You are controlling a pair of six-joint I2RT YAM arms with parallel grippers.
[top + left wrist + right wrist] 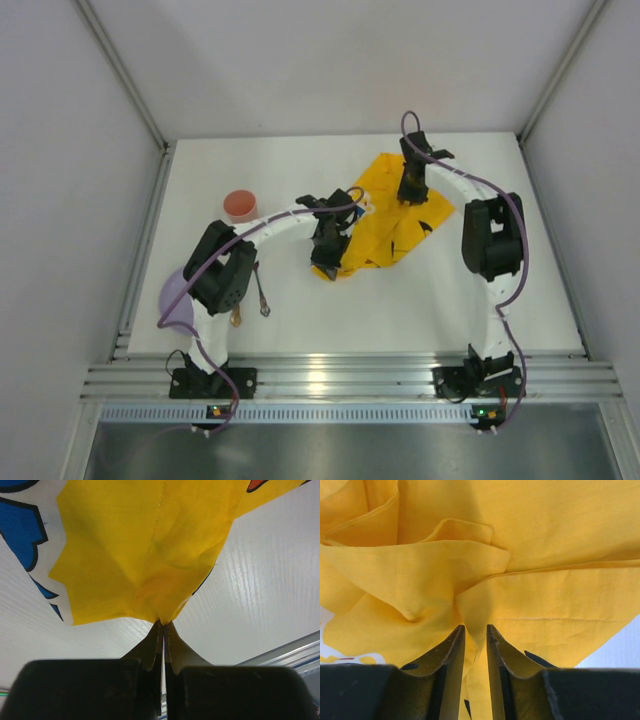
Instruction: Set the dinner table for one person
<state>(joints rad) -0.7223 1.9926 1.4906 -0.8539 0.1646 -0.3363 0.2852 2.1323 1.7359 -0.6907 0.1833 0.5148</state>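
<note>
The dinner table (470, 310) is a large white top edged with silver rails. A crumpled yellow cloth (390, 225) with a cartoon print lies on it right of centre. My left gripper (328, 268) is shut on the cloth's near-left corner; in the left wrist view its jaws (163, 624) pinch the yellow tip of the cloth (145, 545) above the white top (260, 580). My right gripper (408, 195) sits on the cloth's far part. In the right wrist view its fingers (475, 627) stand narrowly apart with a fold of cloth (530, 540) between them.
A red cup (240, 206) stands at the left of the table. A lilac plate (178, 297) lies at the near left, partly under the left arm. Cutlery (262, 295) lies beside it. A silver rail (290, 650) shows in the left wrist view.
</note>
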